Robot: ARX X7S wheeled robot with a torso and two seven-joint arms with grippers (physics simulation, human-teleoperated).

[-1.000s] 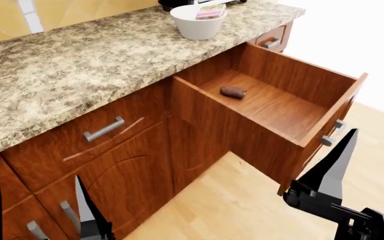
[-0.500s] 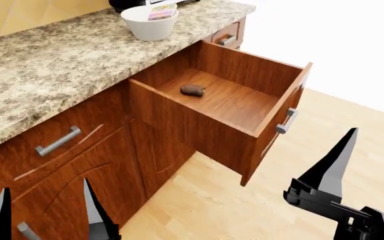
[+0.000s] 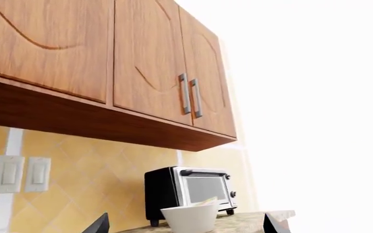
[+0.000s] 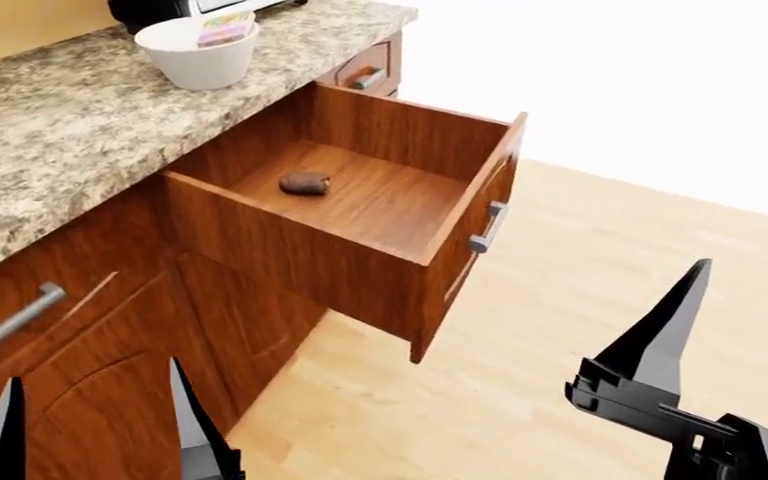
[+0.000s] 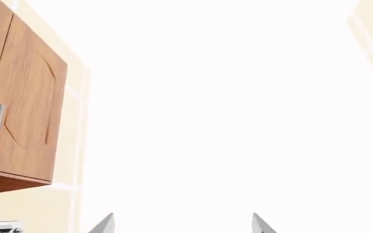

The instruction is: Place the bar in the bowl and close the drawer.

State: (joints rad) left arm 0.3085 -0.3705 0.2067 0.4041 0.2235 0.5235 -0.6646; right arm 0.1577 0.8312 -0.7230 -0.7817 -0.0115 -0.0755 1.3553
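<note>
The bar [image 4: 305, 182] lies on the wood floor of the open drawer [image 4: 357, 250], near its back left. The drawer's grey handle [image 4: 487, 228] faces the room. The white bowl [image 4: 197, 55] stands on the granite counter behind the drawer, with a colourful packet in it. It also shows in the left wrist view [image 3: 188, 218]. My left gripper [image 4: 91, 400] is open and empty, low in front of the cabinet fronts, left of the drawer. My right gripper [image 5: 181, 225] is open and empty. One of its fingers [image 4: 658, 340] shows over the floor, right of the drawer.
A black toaster oven [image 3: 190, 191] stands behind the bowl. Wall cabinets [image 3: 147, 73] hang above the counter [image 4: 51, 120]. A shut drawer [image 4: 364, 70] lies beyond the open one. Light wood floor [image 4: 584, 260] spreads to the right.
In the head view the counter, bowl and open drawer have slid to the left and more floor shows at right. Both grippers keep their places and stay open. The bar has not moved in the drawer.
</note>
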